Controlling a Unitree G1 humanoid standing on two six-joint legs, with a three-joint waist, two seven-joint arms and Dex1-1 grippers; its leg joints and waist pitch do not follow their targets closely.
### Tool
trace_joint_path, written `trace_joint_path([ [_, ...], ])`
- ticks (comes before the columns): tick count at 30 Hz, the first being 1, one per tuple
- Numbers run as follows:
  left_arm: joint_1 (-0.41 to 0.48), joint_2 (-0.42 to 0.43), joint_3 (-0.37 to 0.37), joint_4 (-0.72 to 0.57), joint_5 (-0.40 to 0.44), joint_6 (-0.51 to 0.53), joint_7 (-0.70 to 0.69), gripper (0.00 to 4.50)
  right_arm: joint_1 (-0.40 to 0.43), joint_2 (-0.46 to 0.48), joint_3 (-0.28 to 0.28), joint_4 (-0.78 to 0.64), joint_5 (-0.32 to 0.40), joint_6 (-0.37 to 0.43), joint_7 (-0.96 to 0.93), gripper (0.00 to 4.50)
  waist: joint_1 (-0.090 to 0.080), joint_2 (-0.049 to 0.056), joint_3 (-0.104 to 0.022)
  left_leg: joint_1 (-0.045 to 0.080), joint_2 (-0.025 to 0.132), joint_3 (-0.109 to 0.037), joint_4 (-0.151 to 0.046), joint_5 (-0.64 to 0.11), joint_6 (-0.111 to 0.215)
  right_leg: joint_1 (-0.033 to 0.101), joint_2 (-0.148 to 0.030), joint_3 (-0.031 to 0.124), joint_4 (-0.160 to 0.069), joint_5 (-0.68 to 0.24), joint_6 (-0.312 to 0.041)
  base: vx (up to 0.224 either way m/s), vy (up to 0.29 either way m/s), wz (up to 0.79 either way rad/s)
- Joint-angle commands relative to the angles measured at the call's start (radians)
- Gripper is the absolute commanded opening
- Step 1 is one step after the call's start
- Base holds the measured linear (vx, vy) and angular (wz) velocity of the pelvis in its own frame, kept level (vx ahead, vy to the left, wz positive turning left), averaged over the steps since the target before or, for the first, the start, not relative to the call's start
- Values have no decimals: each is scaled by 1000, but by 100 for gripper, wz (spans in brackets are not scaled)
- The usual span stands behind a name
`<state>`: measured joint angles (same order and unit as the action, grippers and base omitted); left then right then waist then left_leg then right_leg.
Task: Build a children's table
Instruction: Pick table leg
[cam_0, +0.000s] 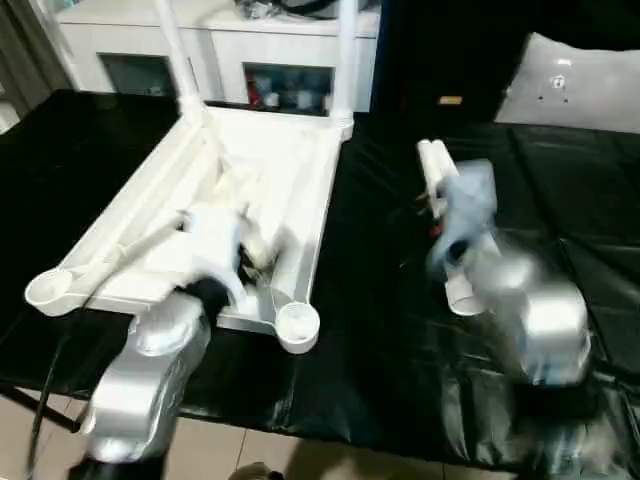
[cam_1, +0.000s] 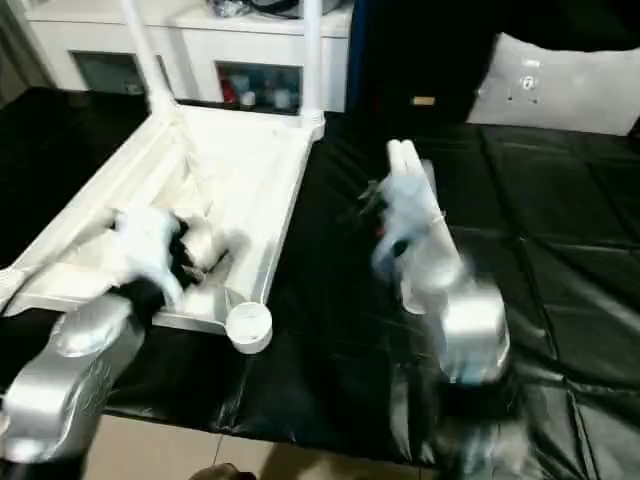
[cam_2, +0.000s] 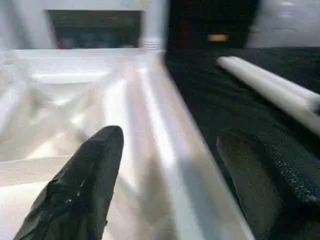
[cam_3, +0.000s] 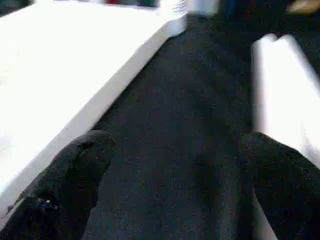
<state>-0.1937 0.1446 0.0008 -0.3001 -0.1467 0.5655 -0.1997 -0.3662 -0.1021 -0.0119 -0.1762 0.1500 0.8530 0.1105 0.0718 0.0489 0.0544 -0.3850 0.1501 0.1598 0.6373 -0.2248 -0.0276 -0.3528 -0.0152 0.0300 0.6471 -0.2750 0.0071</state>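
The children's table tabletop (cam_0: 285, 160) lies upside down on the black cloth, ribbed side up. Two white legs (cam_0: 175, 55) stand upright in its far corner sockets, and both near sockets (cam_0: 297, 325) are empty. Two loose legs (cam_0: 436, 175) lie side by side on the cloth to the right. My left gripper (cam_2: 172, 140) hovers over the tabletop's near right part, open, with its black fingers (cam_2: 82, 185) on either side of the right rim (cam_2: 160, 135). My right gripper (cam_3: 177, 145) is open above bare cloth, between the tabletop's side (cam_3: 75, 75) and the loose legs (cam_3: 280, 75).
A white cabinet (cam_0: 250, 40) with glass doors stands behind the work surface. At the back right lies a white cushion-like object (cam_0: 570, 85). The black cloth's front edge (cam_0: 250, 415) drops to a tiled floor. A black cable (cam_0: 45, 400) hangs at the front left.
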Motion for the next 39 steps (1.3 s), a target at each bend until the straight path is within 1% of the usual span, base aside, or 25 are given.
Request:
trace_joint_path([
  [1, -17, 12, -3, 12, 44, -30, 37, 350, 24, 3, -2, -50, 4, 20, -19, 450, 36, -30, -56, -22, 40, -32, 51, -136, -13, 75, -200, 218, -142, 13, -145, -15, 124, -63],
  [2, -21, 13, -11, 12, 53, -34, 44, 350, 38, 2, 9, -56, -1, 20, -22, 450, 41, -18, -45, -43, 43, -70, 50, -117, -30, 81, -183, 235, -138, -66, -147, -15, 124, -63],
  [3, -22, 13, -17, 12, 53, -29, 44, 350, 47, 0, 18, -60, -11, 9, -26, 450, 38, -10, -46, -24, 49, -73, -1, -73, -73, 59, -115, 198, -121, -56, -141, -17, 181, -72],
  [4, -22, 11, -21, 12, 53, -29, 41, 350, 54, 1, 22, -67, -20, 5, -27, 450, -10, 23, -53, 81, 121, -66, -106, -73, -235, -56, 12, 52, -20, -14, -44, -30, 209, -63],
  [5, -19, 3, -24, 10, 50, -38, 35, 350, 57, 16, 13, -82, -20, 9, -30, 450, -19, 47, -68, 104, 146, -75, -117, -70, -282, -65, 1, 24, 7, -14, -27, -30, 209, -63],
  [6, -11, -13, -14, 4, 38, -28, 41, 350, 53, 13, 15, -88, -24, 7, -29, 450, -35, 36, -68, 73, 170, -140, -150, 37, -280, -35, -25, -26, 48, 51, -9, -45, 170, -43],
  [7, -8, -20, -9, 2, 32, -22, 44, 350, 51, 11, 17, -90, -27, 6, -29, 450, -42, 60, -62, 62, 171, -134, -155, 98, -258, -35, -33, -40, 36, 78, -20, -44, 106, -7],
  [8, -1, -26, -7, -3, 28, -15, 49, 350, 49, 3, 24, -96, -26, 9, -26, 450, -57, 47, -72, 85, 189, -132, -138, 213, -188, -60, -47, -54, 34, 72, -33, -44, 106, -7],
  [9, 13, -19, -18, -11, 29, -16, 41, 350, 46, -6, 30, -97, -29, 11, -27, 450, -65, 40, -77, 79, 177, -125, -109, 304, -46, -44, -78, -44, 6, 87, -36, -50, 30, 9],
  [10, 25, -13, -29, -20, 30, -17, 30, 350, 42, -13, 30, -92, -33, 11, -29, 450, -58, -1, -79, 45, 112, -78, -65, 305, 34, -10, -115, -15, -53, 216, -89, -56, -53, -5],
  [11, 37, -8, -40, -30, 31, -14, 23, 350, 37, -22, 32, -84, -42, 5, -33, 450, -48, -12, -81, 14, 51, -41, -42, 293, 43, 13, -121, -3, -56, 338, -125, -56, -53, -5],
  [12, 44, -4, -48, -36, 32, -12, 20, 350, 34, -28, 34, -78, -48, 1, -35, 450, -22, -32, -78, -17, 12, -19, -44, 130, 63, 33, -148, 24, -74, 425, -101, -71, -88, -3],
  [19, 85, 2, -65, -67, 41, -4, 11, 350, 40, -41, 42, -98, -32, 18, -1, 450, -46, -24, -34, 23, 64, -33, -109, -265, -44, -9, -107, -1, -121, -368, -101, -80, -55, 0],
  [24, 104, -15, -56, -70, 50, -29, 51, 350, 70, -43, 56, -128, -33, 17, 1, 450, -52, -17, -41, 24, 75, -44, -119, -246, -84, -9, -93, -6, -109, -224, -95, -13, 0, 0],
  [25, 105, -24, -50, -69, 47, -28, 60, 350, 73, -44, 56, -129, -35, 19, 1, 450, -59, -8, -46, 38, 95, -63, -127, -253, -117, -7, -69, -22, -100, -127, -100, 0, 0, 0],
  [26, 107, -32, -44, -70, 42, -24, 64, 350, 78, -44, 55, -132, -37, 19, 0, 450, -69, 5, -47, 56, 148, -99, -154, -263, -119, -10, -56, -42, -74, -40, -108, 0, 0, 0],
  [28, 109, -27, -48, -74, 48, -17, 60, 350, 88, -43, 49, -143, -36, 19, 2, 450, -80, 25, -45, 68, 238, -145, -202, -274, -61, -29, -62, -69, -8, -12, -100, 8, -31, 4],
  [29, 114, -27, -46, -77, 45, -19, 57, 350, 98, -50, 55, -151, -47, 11, -1, 450, -89, 20, -50, 73, 254, -158, -207, -247, -25, -37, -67, -70, 14, -7, -100, 16, -61, 8],
  [31, 121, -33, -34, -82, 37, -9, 63, 350, 114, -56, 62, -160, -55, 3, -4, 450, -90, 6, -53, 59, 218, -129, -182, -164, 135, -35, -93, -53, 6, 28, -151, 20, -146, 3],
  [32, 129, -33, -28, -86, 35, -17, 64, 350, 127, -57, 67, -172, -54, -1, -2, 450, -82, -32, -54, 7, 87, -44, -99, -165, 189, -8, -118, -18, -93, 89, -290, 15, -166, 0],
  [33, 129, -33, -28, -86, 35, -17, 64, 350, 127, -57, 67, -172, -54, -1, -2, 450, -40, -73, -64, -36, -42, 2, 59, -96, 155, 38, -159, 19, -147, -10, -249, 11, -176, 2],
  [34, 136, -20, -29, -84, 46, -22, 65, 350, 143, -58, 74, -187, -53, -5, 3, 450, -34, -77, -50, -58, -27, -20, 31, -6, 99, 43, -159, 31, -135, -108, -73, 0, -170, -5],
  [36, 139, -20, -24, -85, 36, -31, 57, 350, 148, -57, 78, -192, -53, -5, 3, 450, -28, -59, -57, -46, -6, -46, -20, 12, 80, 48, -133, 17, -124, -97, 117, -7, -159, -5],
  [38, 142, -21, -14, -90, 27, -37, 55, 350, 152, -52, 83, -197, -49, -5, 8, 450, -36, -23, -57, -34, 39, -73, -52, 25, 93, 42, -112, -16, -119, -21, 96, -14, -103, -2],
  [39, 145, -24, -3, -96, 21, -32, 55, 350, 149, -45, 90, -201, -44, -5, 14, 450, -38, -16, -58, 2, 76, -81, -65, -28, 89, 20, -105, -26, -123, -55, 69, -19, -65, 1],
])
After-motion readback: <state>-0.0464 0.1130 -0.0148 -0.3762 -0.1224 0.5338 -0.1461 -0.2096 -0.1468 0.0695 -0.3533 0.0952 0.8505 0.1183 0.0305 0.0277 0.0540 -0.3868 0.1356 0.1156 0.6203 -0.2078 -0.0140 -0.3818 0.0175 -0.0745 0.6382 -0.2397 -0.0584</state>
